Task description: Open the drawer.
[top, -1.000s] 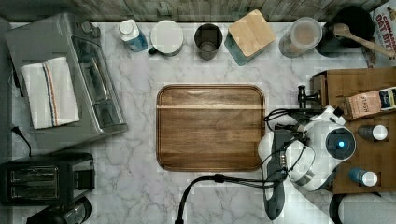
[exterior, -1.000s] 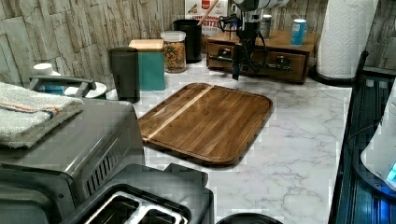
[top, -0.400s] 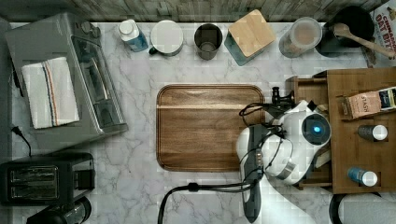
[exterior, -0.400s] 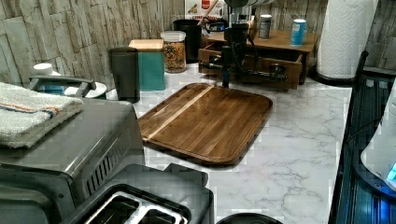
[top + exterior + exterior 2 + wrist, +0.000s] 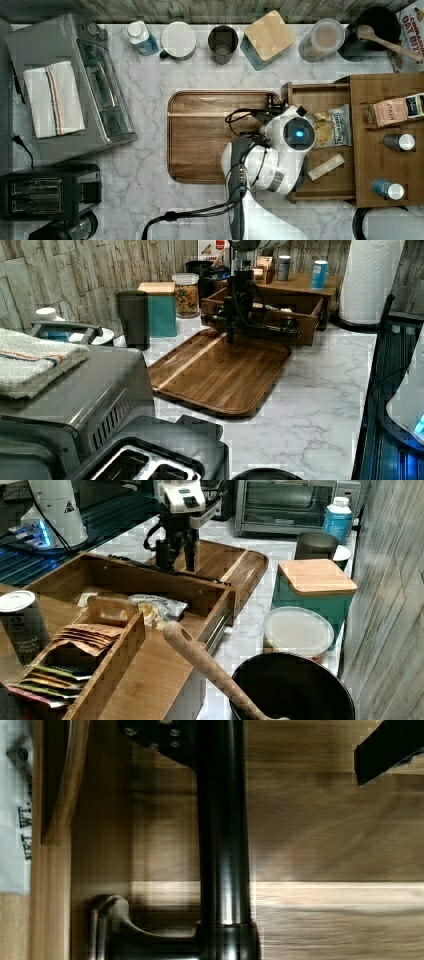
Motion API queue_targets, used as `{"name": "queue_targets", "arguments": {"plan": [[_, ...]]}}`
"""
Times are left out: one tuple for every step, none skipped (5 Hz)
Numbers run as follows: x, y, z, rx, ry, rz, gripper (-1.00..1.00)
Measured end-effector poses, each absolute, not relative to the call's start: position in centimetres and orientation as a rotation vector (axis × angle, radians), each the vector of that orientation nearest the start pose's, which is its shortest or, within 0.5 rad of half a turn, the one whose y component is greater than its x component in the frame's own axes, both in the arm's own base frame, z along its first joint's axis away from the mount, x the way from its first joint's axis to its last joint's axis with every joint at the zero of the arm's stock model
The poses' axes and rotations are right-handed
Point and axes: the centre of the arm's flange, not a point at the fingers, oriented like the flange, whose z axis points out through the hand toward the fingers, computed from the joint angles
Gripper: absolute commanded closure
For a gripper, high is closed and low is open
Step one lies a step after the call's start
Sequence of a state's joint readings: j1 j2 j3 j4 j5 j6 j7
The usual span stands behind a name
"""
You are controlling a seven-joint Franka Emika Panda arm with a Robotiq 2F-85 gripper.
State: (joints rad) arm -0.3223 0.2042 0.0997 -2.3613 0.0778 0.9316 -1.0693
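Note:
The brown wooden drawer (image 5: 320, 90) stands pulled well out of its small cabinet (image 5: 365, 160), over the edge of the flat wooden tray (image 5: 200, 140). Its long black bar handle (image 5: 270, 329) runs across the front (image 5: 165, 582). My gripper (image 5: 176, 560) points down at that handle and is open, one finger on each side of the bar (image 5: 222, 845). One finger lies close against the bar; the other finger (image 5: 387, 747) stands well away from it. Inside the drawer lie a snack bag (image 5: 332, 127) and a pale stick-shaped packet (image 5: 326, 167).
A toaster oven (image 5: 75, 80) and a toaster (image 5: 50, 192) stand at the top view's left. Jars, a cup, a teal box (image 5: 265, 37) and a black pot (image 5: 375, 27) line the back wall. A paper towel roll (image 5: 370, 280) stands beside the cabinet.
The drawer has slid out of the cabinet toward the tray, and my gripper has travelled with its handle to the top view's left.

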Motion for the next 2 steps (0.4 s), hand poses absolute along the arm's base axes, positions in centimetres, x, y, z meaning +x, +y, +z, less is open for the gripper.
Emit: {"name": "queue_targets", "arguments": {"plan": [[48.89, -9.5, 23.59, -3.061, 0.0, 0.096, -1.0], [48.77, -9.73, 23.94, -3.061, 0.008, 0.088, -1.0]]}}
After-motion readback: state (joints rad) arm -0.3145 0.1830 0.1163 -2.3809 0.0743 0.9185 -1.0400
